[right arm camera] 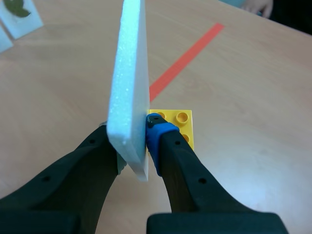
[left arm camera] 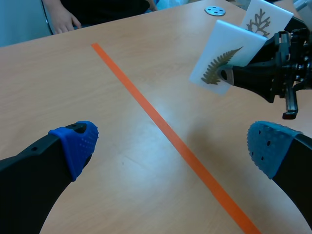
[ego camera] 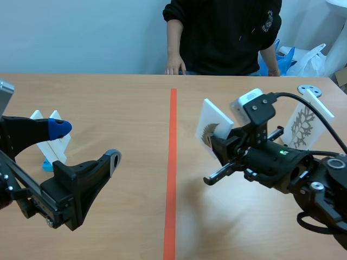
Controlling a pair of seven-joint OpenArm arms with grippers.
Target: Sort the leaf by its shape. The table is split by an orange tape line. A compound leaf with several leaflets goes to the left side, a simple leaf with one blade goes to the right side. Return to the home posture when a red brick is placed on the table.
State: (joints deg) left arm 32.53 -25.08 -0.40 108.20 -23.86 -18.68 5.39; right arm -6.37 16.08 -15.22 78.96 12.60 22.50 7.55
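R arm's claw (right arm camera: 131, 146) is clamped on the lower edge of a white foam card (left arm camera: 224, 48), held upright & off the table (ego camera: 119, 97), prob. for carrying. Its leaf (left arm camera: 222, 66) looks fern-like w/ many leaflets, so it likely belongs left of the tape line (ego camera: 172, 162), but it hangs over the right half. L claw (left arm camera: 173, 146) gapes wide, holding nothing, over the left half. Two cards (ego camera: 51, 141) stand near the left edge, another (ego camera: 303, 123) twd the far right corner. Yellow brick (right arm camera: 183, 124) by the R pad; attached or not, can't tell. Table is pale wood; person (ego camera: 227, 32) at far edge, pale wall (ego camera: 81, 32) behind.
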